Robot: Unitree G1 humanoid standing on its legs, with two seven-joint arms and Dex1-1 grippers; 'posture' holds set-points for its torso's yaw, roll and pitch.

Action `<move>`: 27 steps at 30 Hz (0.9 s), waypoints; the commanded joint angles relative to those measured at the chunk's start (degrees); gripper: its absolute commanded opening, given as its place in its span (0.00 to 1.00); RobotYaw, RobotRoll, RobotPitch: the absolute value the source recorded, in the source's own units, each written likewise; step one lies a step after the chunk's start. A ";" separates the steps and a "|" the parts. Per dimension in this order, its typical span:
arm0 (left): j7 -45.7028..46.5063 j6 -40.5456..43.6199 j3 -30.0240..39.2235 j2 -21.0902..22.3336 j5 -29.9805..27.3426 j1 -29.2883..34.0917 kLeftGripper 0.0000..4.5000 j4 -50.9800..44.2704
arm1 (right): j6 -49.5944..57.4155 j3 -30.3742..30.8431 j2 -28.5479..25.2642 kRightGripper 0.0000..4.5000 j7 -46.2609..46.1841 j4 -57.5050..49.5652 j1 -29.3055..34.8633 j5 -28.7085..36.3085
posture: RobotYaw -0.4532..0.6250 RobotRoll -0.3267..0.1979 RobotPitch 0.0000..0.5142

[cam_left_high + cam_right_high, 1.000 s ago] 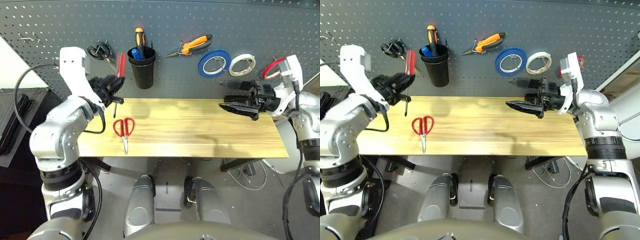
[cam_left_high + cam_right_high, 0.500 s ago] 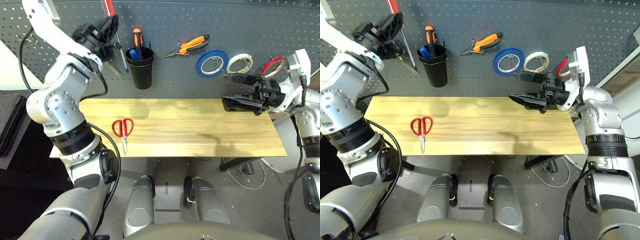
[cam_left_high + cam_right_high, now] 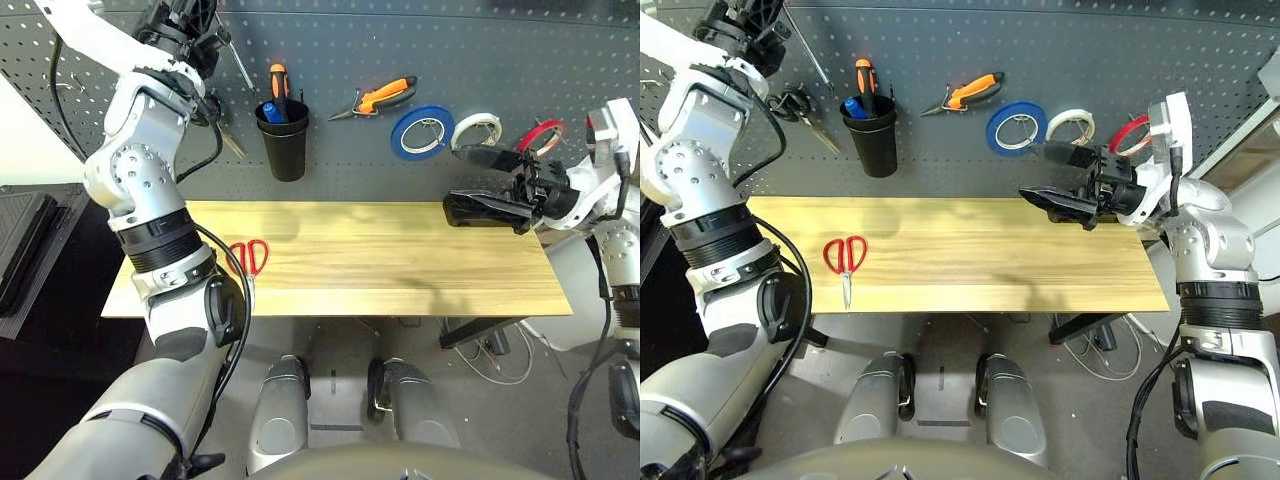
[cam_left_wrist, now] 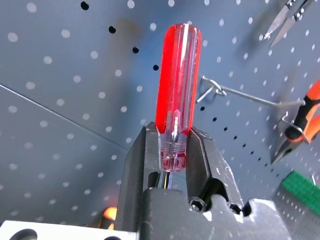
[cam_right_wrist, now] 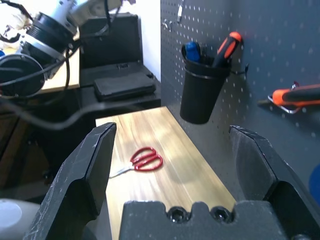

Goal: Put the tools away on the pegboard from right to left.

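On my left gripper (image 4: 169,170) the black fingers are pinching the red-handled screwdriver (image 4: 177,95) at the lower end of its clear-and-red handle, and I am seeing no readable brand, label or writing on it. My right gripper (image 3: 1072,190) is holding its fingers spread wide with nothing between them, hovering over the right part of the wooden table (image 3: 940,250). My left arm (image 3: 150,190) is reaching up and forward, carrying the screwdriver in front of the upper left part of the pegboard (image 3: 940,150). My right arm (image 3: 1215,290) is bending inward at the wrist, its gripper pointing toward the left. Farther out, the red-handled scissors (image 3: 846,262) are lying on the left part of the table, the orange-handled pliers (image 3: 970,92) are hanging between the black cup (image 3: 873,140) and the blue tape roll (image 3: 1016,128), and the red tape ring (image 3: 541,137) is hanging right of the white tape roll (image 3: 477,130).
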 commanded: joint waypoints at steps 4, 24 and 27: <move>-0.27 -10.26 -4.57 -0.67 4.36 -1.97 0.17 8.44 | 1.67 -1.40 -0.58 1.00 -1.51 -3.20 -0.64 1.77 | 0.35 0.62 0.08; -3.97 -34.11 -11.51 -0.19 14.69 3.60 0.40 27.10 | 2.62 -1.08 0.17 1.00 -5.13 -7.15 0.11 3.18 | 0.34 0.62 0.13; -4.34 -33.27 -11.24 0.63 13.74 3.88 0.66 22.42 | 2.72 -0.79 0.43 1.00 -5.16 -7.04 0.13 3.25 | 0.35 0.62 0.13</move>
